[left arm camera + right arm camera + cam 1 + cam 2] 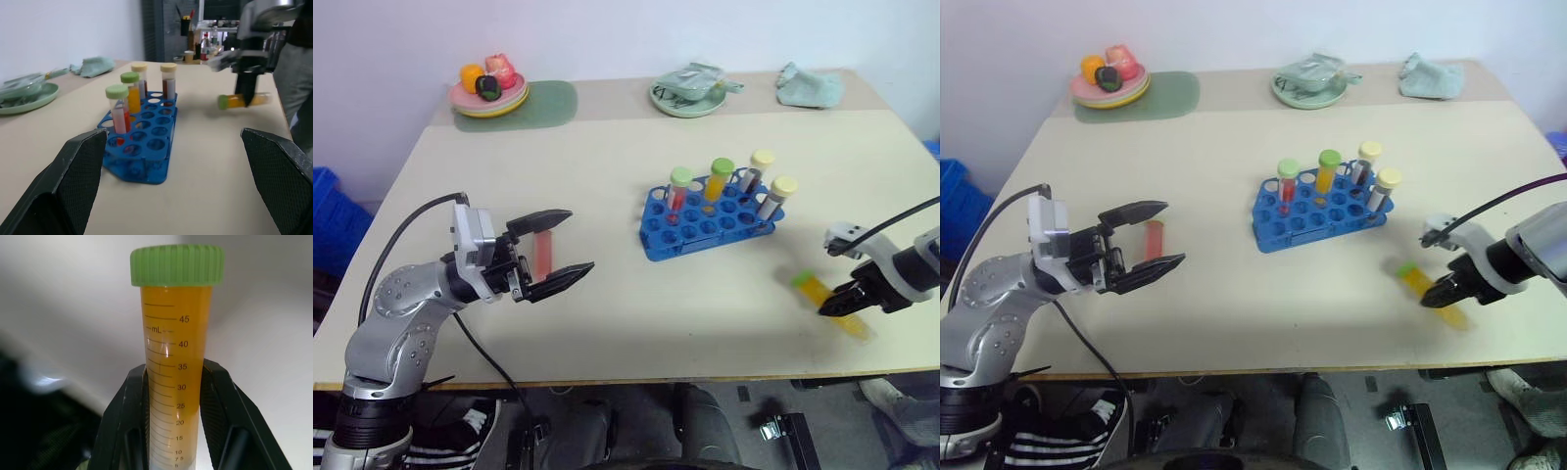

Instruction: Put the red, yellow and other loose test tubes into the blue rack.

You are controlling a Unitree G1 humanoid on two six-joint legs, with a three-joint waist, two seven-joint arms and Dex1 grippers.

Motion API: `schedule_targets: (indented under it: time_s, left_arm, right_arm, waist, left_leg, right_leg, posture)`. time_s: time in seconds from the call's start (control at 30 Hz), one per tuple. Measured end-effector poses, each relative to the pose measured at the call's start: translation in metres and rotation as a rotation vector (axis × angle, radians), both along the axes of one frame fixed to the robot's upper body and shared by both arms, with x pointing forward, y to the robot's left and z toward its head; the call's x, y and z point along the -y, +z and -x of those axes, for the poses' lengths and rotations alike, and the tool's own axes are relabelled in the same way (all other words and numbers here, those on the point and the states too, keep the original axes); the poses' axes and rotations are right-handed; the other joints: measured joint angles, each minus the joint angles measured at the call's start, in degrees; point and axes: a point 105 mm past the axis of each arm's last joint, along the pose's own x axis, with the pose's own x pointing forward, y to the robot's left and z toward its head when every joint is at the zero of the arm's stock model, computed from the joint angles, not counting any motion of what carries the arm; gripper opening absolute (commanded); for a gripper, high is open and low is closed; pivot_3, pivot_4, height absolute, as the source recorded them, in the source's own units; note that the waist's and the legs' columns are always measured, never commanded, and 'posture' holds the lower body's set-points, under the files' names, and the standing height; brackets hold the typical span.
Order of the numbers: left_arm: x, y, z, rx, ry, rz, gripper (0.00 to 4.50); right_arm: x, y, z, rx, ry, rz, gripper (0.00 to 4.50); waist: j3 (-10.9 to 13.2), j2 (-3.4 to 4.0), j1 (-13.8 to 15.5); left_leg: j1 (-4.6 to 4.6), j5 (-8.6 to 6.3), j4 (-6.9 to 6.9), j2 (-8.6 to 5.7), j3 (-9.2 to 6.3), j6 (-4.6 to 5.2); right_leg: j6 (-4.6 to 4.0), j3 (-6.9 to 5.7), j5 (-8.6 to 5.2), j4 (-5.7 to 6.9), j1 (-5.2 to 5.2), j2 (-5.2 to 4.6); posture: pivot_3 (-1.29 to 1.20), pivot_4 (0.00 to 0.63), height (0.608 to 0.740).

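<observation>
**Carrying the yellow tube to the rack**

Taking the blue rack (710, 215) as the landmark and working from its left: the left gripper (556, 255) is hovering well to the left of the rack with its fingers spread wide and gripping nothing. A red tube (544, 253) is showing between those fingers, lying on the table (607, 147) beyond them. The rack itself is already holding four capped tubes upright along its far side, so many near holes are standing free.

To the right of the rack and nearer the table's front edge, the right gripper (837, 305) is clamping the yellow tube (173, 357) around its middle, green cap (177, 265) pointing away from the fingers. Seen from the head, the tube is lying tilted, cap toward the rack.

To do this step well, the wrist is probably needing to swing the tube upright, bottom end down, before reaching the rack. A free near hole looks safest, keeping clear of the standing tubes, and release should wait until the tube is seated
</observation>
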Motion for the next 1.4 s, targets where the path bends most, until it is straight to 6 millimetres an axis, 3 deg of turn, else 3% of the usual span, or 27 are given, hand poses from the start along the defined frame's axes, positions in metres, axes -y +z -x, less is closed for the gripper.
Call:
schedule_targets:
  time_s: [0.07,0.23,0.3,0.4,0.47,0.63,0.87,1.4]
  left_arm:
    - [0.002,0.006,-0.002,0.024,-0.009,0.001,4.5]
    - [0.001,0.012,-0.008,0.042,-0.015,-0.003,4.5]
    - [0.001,0.015,-0.009,0.051,-0.021,-0.005,4.5]
    - [0.0,0.018,-0.014,0.057,-0.022,-0.004,4.5]
    - [-0.001,0.019,-0.016,0.061,-0.025,-0.007,4.5]
    - [-0.007,0.012,-0.022,0.043,-0.017,-0.013,4.5]
    - [-0.003,0.018,-0.023,0.075,-0.053,-0.027,4.5]
    - [-0.004,0.018,-0.023,0.07,-0.053,-0.048,4.5]
  right_arm:
    - [-0.03,0.024,-0.009,0.154,0.073,-0.182,0.8]
    - [-0.066,0.049,-0.023,0.472,0.112,-0.457,0.8]
    - [-0.068,0.052,-0.031,0.574,0.072,-0.481,0.8]
    - [-0.079,0.047,-0.053,0.922,-0.083,-0.548,0.8]
    - [-0.082,0.04,-0.064,1.006,-0.185,-0.582,0.8]
    - [-0.074,0.045,-0.082,1.268,-0.297,-0.543,0.8]
    - [-0.077,0.005,-0.087,1.285,-0.326,-0.495,0.8]
    - [-0.088,-0.009,-0.087,1.293,-0.314,-0.515,0.8]
  waist:
    - [-0.04,-0.08,0.1]
    - [-0.1,-0.21,1.07]
    - [-0.12,-0.24,1.53]
    - [-0.31,-0.55,1.71]
    - [-0.27,-0.46,1.62]
    - [-0.28,-0.47,0.89]
    - [-0.27,-0.44,-0.92]
    - [-0.26,-0.43,-1.21]
  left_leg:
    - [0.03,-0.01,0.03,0.17,0.04,-0.03]
    - [-0.07,-0.03,0.03,0.14,-0.05,-0.05]
    - [-0.07,-0.03,0.03,0.14,-0.03,-0.05]
    - [-0.02,-0.11,0.05,0.32,0.0,-0.21]
    - [-0.01,-0.11,0.06,0.32,0.09,-0.21]
    - [0.04,-0.11,0.0,0.36,0.12,-0.23]
    - [0.05,-0.11,-0.05,0.51,0.12,-0.26]
    - [0.07,-0.13,-0.07,0.55,0.12,-0.29]
  right_leg:
    - [-0.07,0.01,0.05,-0.03,0.05,0.17]
    - [-0.09,0.0,0.06,0.01,-0.02,0.19]
    - [-0.12,0.0,0.09,0.0,-0.02,0.2]
    - [-0.16,0.03,0.11,0.03,-0.02,0.41]
    - [-0.19,0.09,0.13,0.04,-0.07,0.42]
    - [-0.24,0.09,0.15,0.04,-0.05,0.59]
    - [-0.25,0.09,0.15,0.04,-0.08,0.64]
    - [-0.26,0.11,0.14,0.04,-0.09,0.7]
  posture:
    - [0.0,0.15,0.74]
    - [0.0,0.15,0.74]
    - [0.0,0.15,0.74]
    - [0.0,0.15,0.74]
    - [0.0,0.15,0.74]
    - [0.0,0.15,0.74]
    - [0.0,0.15,0.74]
    - [0.0,0.15,0.74]
